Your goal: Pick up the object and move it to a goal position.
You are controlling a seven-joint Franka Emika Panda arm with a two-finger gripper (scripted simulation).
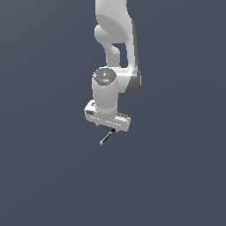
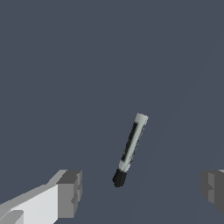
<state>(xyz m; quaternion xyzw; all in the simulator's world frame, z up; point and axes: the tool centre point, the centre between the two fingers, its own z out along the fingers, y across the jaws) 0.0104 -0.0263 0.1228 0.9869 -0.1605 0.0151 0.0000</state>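
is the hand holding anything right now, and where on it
Nothing is held. In the wrist view the hand is open, and the rod lies between the spread fingers, touching neither.

Small grey rod (image 2: pixel 131 148) with black tip, lying aslant on the dark floor

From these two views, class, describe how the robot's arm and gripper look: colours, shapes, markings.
The arm is smooth, rounded and white, with a dark grey band down one side and a grey disc capping a joint. The gripper has a white body and blocky grey fingertips. No cables show.
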